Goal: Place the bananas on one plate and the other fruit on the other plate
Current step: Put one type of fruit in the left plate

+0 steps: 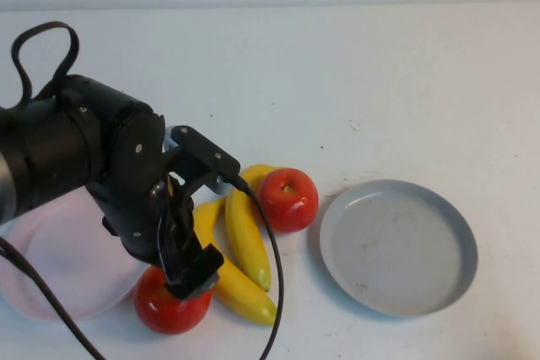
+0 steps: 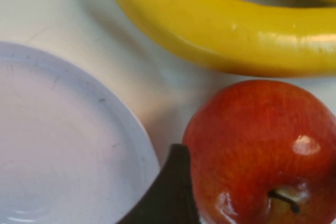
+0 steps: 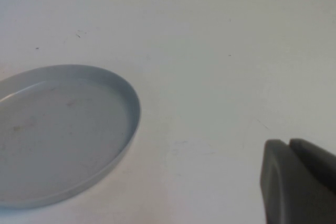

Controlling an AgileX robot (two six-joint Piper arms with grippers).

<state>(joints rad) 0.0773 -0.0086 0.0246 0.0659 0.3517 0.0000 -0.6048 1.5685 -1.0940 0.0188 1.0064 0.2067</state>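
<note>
The white worktop (image 1: pixel 354 73) is carrying everything. The grey plate (image 1: pixel 398 246) is lying bare at the right, the pink plate (image 1: pixel 59 271) at the left, partly under the left arm. Two bananas (image 1: pixel 245 238) are lying side by side between the plates. One apple (image 1: pixel 288 200) is touching their far ends; the nearer apple (image 1: pixel 171 308) is sitting beside the pink plate. The left hand (image 1: pixel 187 274) is hanging right over this apple, one finger (image 2: pixel 170 195) against it; it is fully open. The right hand (image 3: pixel 300 182) is hovering near the grey plate, fingers together.
</note>
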